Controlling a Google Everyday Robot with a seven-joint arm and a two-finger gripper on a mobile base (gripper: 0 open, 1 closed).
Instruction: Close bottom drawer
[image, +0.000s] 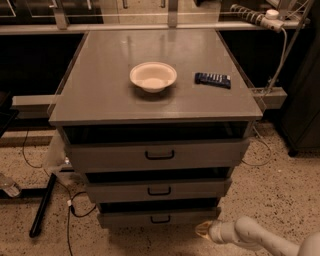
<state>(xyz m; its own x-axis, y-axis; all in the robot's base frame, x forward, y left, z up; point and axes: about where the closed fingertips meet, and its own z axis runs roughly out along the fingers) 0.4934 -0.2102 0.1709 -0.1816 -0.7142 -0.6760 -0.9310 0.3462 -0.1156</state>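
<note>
The bottom drawer (157, 218) is the lowest of three grey drawers in the cabinet, with a small black handle (160, 219). Its front sits slightly behind the middle drawer (158, 190) above it, and a dark gap shows over it. The top drawer (159, 155) sticks out furthest. My gripper (204, 230) comes in from the lower right on a white arm (260, 239). Its tip is at the bottom drawer's right front corner, low near the floor.
A cream bowl (153, 76) and a dark remote-like object (213, 79) lie on the grey cabinet top (100, 95). Cables and a black bar (43, 204) lie on the speckled floor at the left. A power strip (252, 16) hangs at the back right.
</note>
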